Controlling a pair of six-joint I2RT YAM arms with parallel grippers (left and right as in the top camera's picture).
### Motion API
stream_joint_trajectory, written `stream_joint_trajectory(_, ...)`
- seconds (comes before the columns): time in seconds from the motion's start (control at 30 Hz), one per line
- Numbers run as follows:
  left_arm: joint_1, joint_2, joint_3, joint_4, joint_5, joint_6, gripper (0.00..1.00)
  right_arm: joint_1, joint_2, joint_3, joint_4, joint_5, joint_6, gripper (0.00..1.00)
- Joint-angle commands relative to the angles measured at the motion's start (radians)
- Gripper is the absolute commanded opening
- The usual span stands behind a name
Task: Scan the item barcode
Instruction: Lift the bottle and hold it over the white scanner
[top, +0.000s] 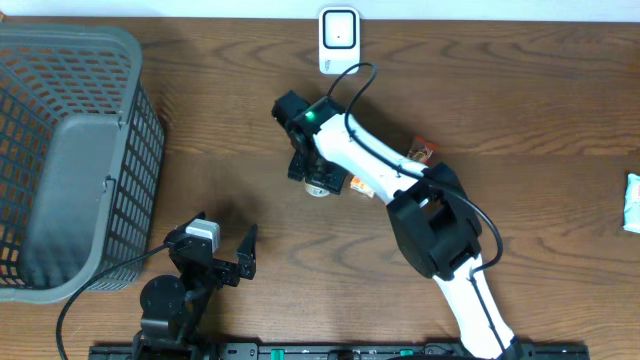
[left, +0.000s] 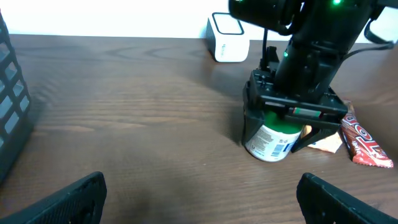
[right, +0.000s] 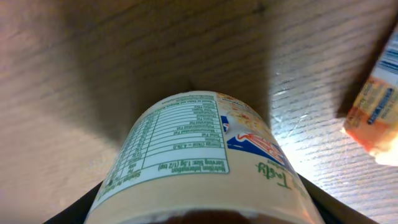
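Overhead view, clock directions taken from desk (top: 230, 130) centre.

Item: white tub with green band (left: 268, 142), printed label. It sits on the desk just short of centre, roughly in line below the white scanner (top: 339, 40) at 12 o'clock, well apart from it. In the right wrist view the nutrition panel faces the camera; no barcode can be made out there.

Right end effector (top: 316, 178): down over the tub, one dark finger (left: 252, 121) on each side. The pads are pressing on the tub.

Left end effector (top: 222, 248): at 7 o'clock, jaws wide, nothing between them. Both finger tips show at the bottom corners of its own view, aimed at the tub.

Other objects:
- orange-and-white packet (top: 358, 185), just beside the tub at its 3 o'clock
- red snack wrapper (top: 420, 152), near the tub at its 2 o'clock, partly under the right arm
- grey mesh basket (top: 135, 130), 9 o'clock edge
- small white packet (top: 632, 202), 3 o'clock edge
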Motion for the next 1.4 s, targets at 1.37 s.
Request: stream_joint_trajectory(1.37, 0.002, 0.034, -0.014, -0.030, 0.009, -0.005, 0.98, -0.255, -0.220, 0.086, 0.100, -0.033, -0.668, 0.37)
